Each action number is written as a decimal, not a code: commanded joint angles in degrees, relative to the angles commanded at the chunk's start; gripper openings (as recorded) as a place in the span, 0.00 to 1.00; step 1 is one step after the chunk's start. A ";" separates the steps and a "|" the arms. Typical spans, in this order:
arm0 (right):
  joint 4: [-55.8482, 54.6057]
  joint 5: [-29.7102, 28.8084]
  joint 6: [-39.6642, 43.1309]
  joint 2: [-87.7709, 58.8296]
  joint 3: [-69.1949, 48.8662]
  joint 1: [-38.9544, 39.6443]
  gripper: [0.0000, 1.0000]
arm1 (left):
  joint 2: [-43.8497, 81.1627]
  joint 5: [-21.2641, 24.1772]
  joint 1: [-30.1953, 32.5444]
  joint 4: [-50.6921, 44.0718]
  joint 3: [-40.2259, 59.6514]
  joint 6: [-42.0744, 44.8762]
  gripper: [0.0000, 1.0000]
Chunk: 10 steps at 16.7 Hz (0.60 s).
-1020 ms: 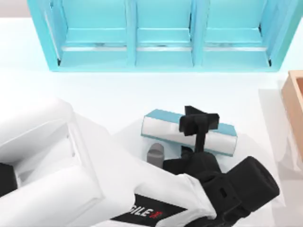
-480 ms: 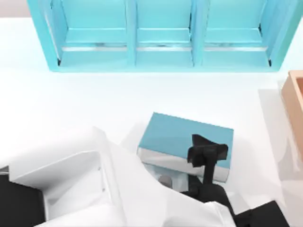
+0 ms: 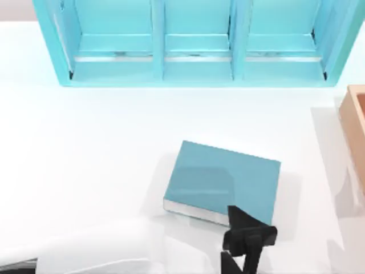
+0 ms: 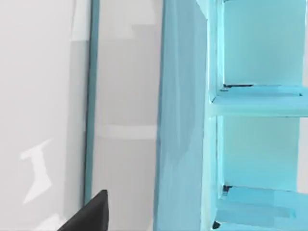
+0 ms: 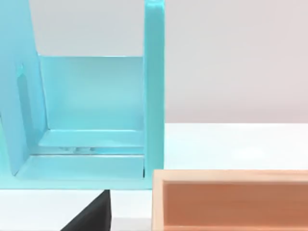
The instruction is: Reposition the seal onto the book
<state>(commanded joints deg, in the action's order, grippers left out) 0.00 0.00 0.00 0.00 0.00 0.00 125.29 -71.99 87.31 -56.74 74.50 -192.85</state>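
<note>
- The book [image 3: 221, 180] now lies flat on the counter [image 3: 102, 148], just below the middle of the frame, with its teal cover facing up and only a thin strip of white pages along its lower edge; a second ago it showed a broad white band of pages and very little cover
- The left hand [image 3: 248, 242] has pulled back from over the book to the lower edge of the frame, just past the book's lower right corner, and its white arm has sunk towards the lower left corner
- I cannot tell whether that hand is wide, narrow or holding something, as it reads only as a black shape from above
- I cannot tell where the seal is, and nothing stands on the cover, so the placement looks not yet done
- My judgement is that the flat, uncovered book is now a ready landing place, and the seal must still be brought over it
- The right hand [image 5: 96, 211] stays parked out of the top view's frame, facing the shelf unit [image 3: 194, 45] and the wooden box [image 3: 356, 131]; its state I cannot tell either
</note>
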 joint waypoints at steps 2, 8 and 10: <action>0.00 0.00 0.00 0.00 0.00 0.00 1.00 | 0.13 -0.03 2.18 -8.06 1.60 -7.63 1.00; 0.00 0.00 0.00 0.00 0.00 0.00 1.00 | -0.02 -0.21 5.01 -17.74 3.70 -16.97 1.00; 0.00 0.00 0.00 0.00 0.00 0.00 1.00 | -0.02 -0.21 5.01 -17.74 3.70 -16.97 1.00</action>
<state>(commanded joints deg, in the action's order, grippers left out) 0.00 0.00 0.00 0.00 0.00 0.00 125.27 -72.20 92.32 -74.49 78.20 -209.82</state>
